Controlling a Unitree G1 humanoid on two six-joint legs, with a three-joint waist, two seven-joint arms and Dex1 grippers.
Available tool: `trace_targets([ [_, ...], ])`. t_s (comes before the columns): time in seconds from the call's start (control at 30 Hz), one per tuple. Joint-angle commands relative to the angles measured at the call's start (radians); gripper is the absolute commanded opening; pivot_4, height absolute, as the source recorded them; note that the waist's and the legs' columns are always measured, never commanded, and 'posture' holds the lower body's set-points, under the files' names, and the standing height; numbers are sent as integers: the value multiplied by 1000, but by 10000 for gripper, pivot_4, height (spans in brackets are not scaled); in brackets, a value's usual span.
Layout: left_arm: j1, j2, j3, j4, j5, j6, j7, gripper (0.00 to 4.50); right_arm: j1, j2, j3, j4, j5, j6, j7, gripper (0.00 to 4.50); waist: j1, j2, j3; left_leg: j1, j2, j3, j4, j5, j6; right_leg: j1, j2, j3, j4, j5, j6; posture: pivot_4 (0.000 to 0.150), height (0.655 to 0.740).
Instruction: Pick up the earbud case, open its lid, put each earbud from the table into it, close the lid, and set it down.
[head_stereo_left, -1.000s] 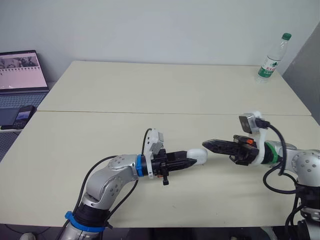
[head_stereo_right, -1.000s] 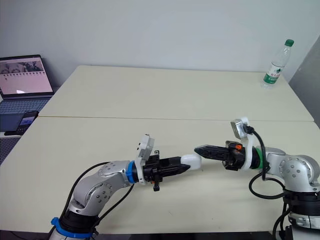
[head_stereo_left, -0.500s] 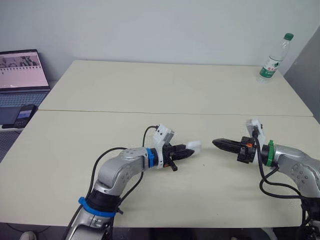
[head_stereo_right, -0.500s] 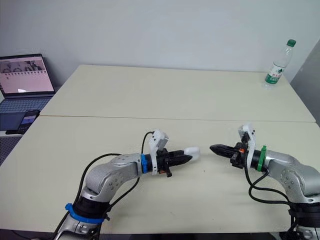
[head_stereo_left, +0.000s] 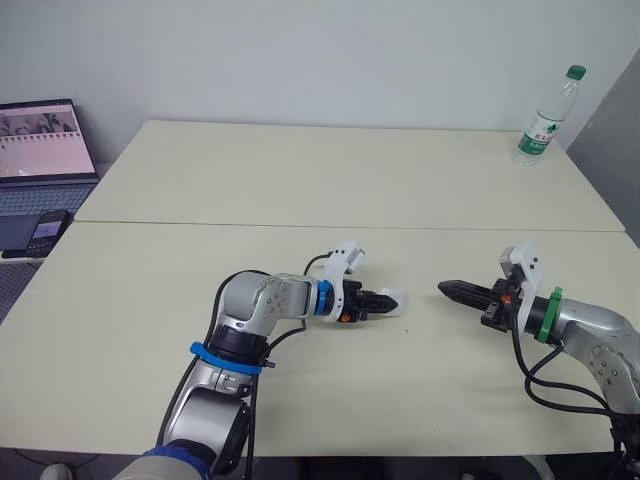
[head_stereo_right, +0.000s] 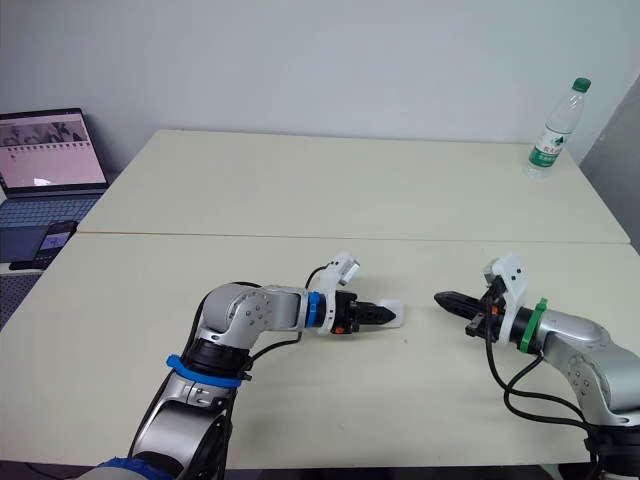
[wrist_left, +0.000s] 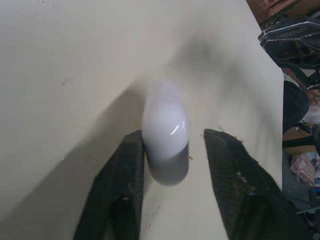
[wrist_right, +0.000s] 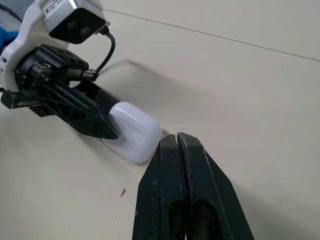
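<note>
Glossy white rounded earbud case (head_stereo_left: 395, 301) lies with its lid closed on the cream tabletop (head_stereo_left: 300, 180), toward the front middle. The left gripper (head_stereo_left: 381, 299) reaches it from 9 o'clock, its black fingers (wrist_left: 125, 175) spread to either side of the case: one touches the shell and the other stands clear of it. At 3 o'clock, apart from the case, the right gripper (head_stereo_left: 447, 289) points at it with its fingers pressed together. A clear plastic bottle with a green cap (head_stereo_left: 546, 115) stands far off at 2 o'clock. An open laptop (head_stereo_left: 40, 150) sits at 10 o'clock.

Cream table (head_stereo_left: 300, 180); white earbud case (head_stereo_left: 393, 300) seemingly resting on it; bottle (head_stereo_left: 545, 118) at far corner.
</note>
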Motion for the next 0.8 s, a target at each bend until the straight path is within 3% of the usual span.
trace_targets([
  [0.03, -4, 7, 28, -50, -30, -9, -37, 29769, -1, 0, -35, -48, 0, -30, -7, 0, 0, 0, 0, 0, 0, 0, 0, 0, 0, 0, 0, 0, 0, 0, 0, 1500, 7362],
  [0.17, 49, 100, -11, -149, -18, -43, -100, 43287, 16, 18, -43, -43, -8, -78, 1, 0, -2, 0, 0, 1, 0, 0, 0, 0, 0, 0, 0, 0, 0, 0, 0, 1500, 7362],
  [0.2, 69, 133, -22, -181, -16, -51, -120, 44587, 22, 21, -40, -37, -14, -90, 4, 0, -3, 0, 0, 1, 1, 0, 0, 0, 0, 0, 0, 0, 0, 0, 0, 1500, 7362],
  [0.37, 198, 298, -47, -348, -13, -123, -215, 44587, 63, 26, -18, 11, -96, -205, 19, 0, -1, 0, 0, 1, 0, 0, 0, 0, 0, 0, -1, 0, 1, 0, 0, 1500, 7362],
  [0.47, 334, 378, -14, -453, 2, -308, -312, 44587, 97, 40, -18, 69, -163, -356, 54, 0, -1, 0, 0, 1, 0, 1, 0, 0, -1, 0, -5, 1, 0, 0, 0, 1500, 7362],
  [0.6, 528, 429, 51, -487, 132, -649, -334, 44587, 168, 7, -27, 139, -189, -471, 167, 0, 2, 1, 0, 1, 0, 2, 0, 0, -1, 0, -7, 0, -1, 1, -4, 1500, 7362],
  [0.8, 680, 430, 89, -396, 266, -975, -343, 45000, 221, 13, -41, 222, -221, -606, 216, 20216, 2, 1, 0, 3, 1, 3, 1, 0, 0, 2, -7, 0, 0, -1, -3, 1500, 7362],
])
